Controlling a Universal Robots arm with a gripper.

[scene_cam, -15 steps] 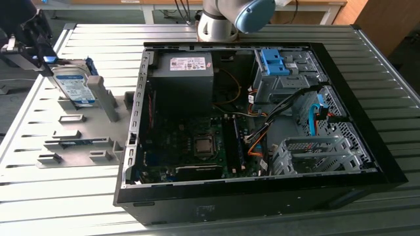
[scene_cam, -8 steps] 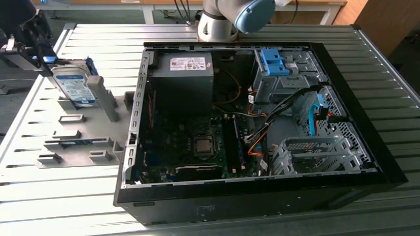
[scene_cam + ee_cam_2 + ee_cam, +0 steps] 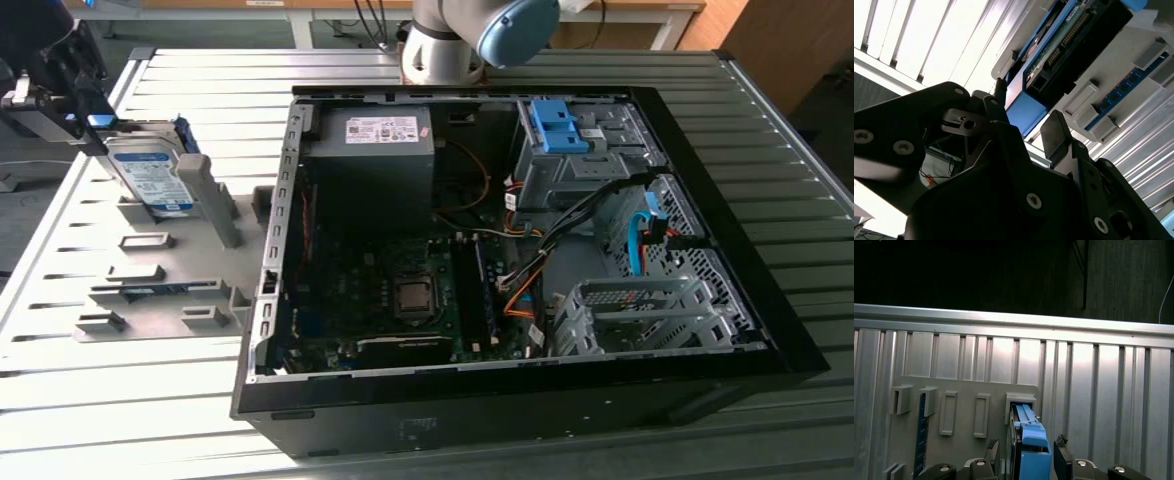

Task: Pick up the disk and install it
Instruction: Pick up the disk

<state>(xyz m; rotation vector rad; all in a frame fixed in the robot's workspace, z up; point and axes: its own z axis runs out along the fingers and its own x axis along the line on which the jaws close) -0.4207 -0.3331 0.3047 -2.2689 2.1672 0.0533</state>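
Observation:
The disk (image 3: 150, 176) stands on edge in a slot of the grey holder plate (image 3: 171, 318), on the exterior view's left. It is silver-grey with a white-and-blue label and a blue bracket. My gripper (image 3: 94, 122) hangs at its upper end, open. In the first wrist view the two black fingertips (image 3: 1061, 446) stand on either side of the disk's blue bracket (image 3: 1032, 439), with small gaps to it. The second wrist view shows my gripper (image 3: 1027, 114) straddling the same blue end of the disk (image 3: 1069, 40), whose circuit-board side shows here.
An open black computer case (image 3: 747, 250) lies on the slatted metal table (image 3: 187, 420), with a grey power supply (image 3: 374, 150), a blue latch (image 3: 561, 125) and a perforated drive cage (image 3: 641, 315) inside. A blue memory stick (image 3: 923, 435) sits in another holder slot.

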